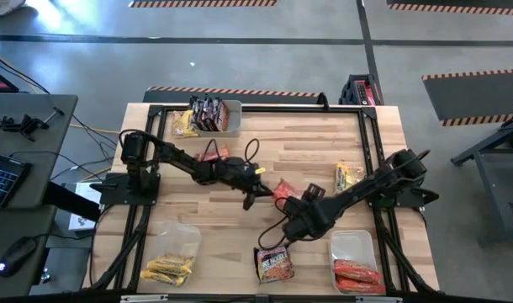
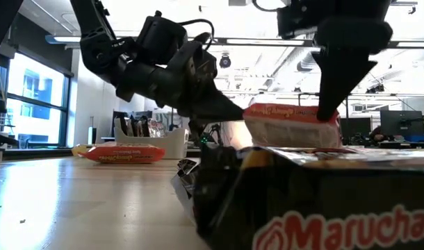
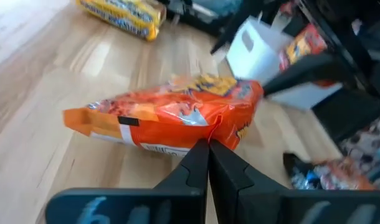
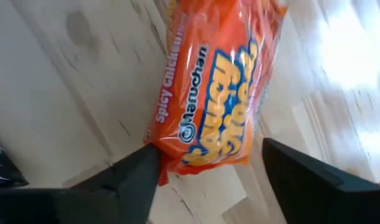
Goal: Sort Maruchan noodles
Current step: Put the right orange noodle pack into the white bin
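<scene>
Pinching the red-orange packet mid-table w/ its closed fingers is the left gripper — right gripper, at its 4 o'clock, stands open astride it — prob. light, crinkly, slippery, brittle inside; grab short edges.

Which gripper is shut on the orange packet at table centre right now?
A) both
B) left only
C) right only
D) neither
B: the left gripper is pinched shut on the edge of the orange packet, while the right gripper stands open with its fingers either side of the packet.
</scene>
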`<state>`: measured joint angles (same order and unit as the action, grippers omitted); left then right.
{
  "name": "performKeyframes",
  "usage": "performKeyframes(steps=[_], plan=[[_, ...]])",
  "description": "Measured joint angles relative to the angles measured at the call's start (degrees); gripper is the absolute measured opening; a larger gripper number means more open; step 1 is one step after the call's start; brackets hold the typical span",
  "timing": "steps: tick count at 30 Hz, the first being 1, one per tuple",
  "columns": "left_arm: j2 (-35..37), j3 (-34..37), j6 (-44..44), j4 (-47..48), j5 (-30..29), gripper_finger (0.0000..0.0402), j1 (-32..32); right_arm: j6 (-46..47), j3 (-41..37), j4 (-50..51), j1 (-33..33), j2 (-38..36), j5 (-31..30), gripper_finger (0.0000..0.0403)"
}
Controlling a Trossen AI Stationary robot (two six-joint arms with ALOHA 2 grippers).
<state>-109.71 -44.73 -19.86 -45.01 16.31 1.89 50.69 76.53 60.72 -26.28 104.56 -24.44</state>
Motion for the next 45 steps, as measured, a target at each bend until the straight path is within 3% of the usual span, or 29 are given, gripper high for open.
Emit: performKeyframes(steps=[9, 18, 24, 32, 40, 45], plan=[[0.0, -0.7, -4.0, -1.8, -0.7, 0.0, 0.1, 7.5, 1.2, -0.5, -0.9, -0.9, -1.9, 0.0289], [0.0, -2.0, -5.5, -1.7, -0.3, 0.0, 0.1, 10.4, 11.1, 9.5, -1.2, -1.1, -1.4, 0.0289], [0.0, -2.7, -5.5, -1.7, -0.3, 0.0, 0.1, 12.4, 11.6, 6.8, 0.7, -1.1, 3.9, 0.0289], [0.0, -2.7, -4.5, -1.7, 0.4, 0.0, 0.1, 13.6, 11.6, 14.3, 1.0, -1.1, 9.5, 0.0289], [0.0, -2.7, -3.9, -1.5, -0.2, 0.0, 0.3, 13.4, 11.6, 12.0, 0.6, -2.1, 8.4, 0.0289], [0.0, -2.7, -3.1, -1.5, -0.3, 0.0, 0.3, 11.9, 9.9, 6.6, 4.1, -2.1, 9.2, 0.0288]])
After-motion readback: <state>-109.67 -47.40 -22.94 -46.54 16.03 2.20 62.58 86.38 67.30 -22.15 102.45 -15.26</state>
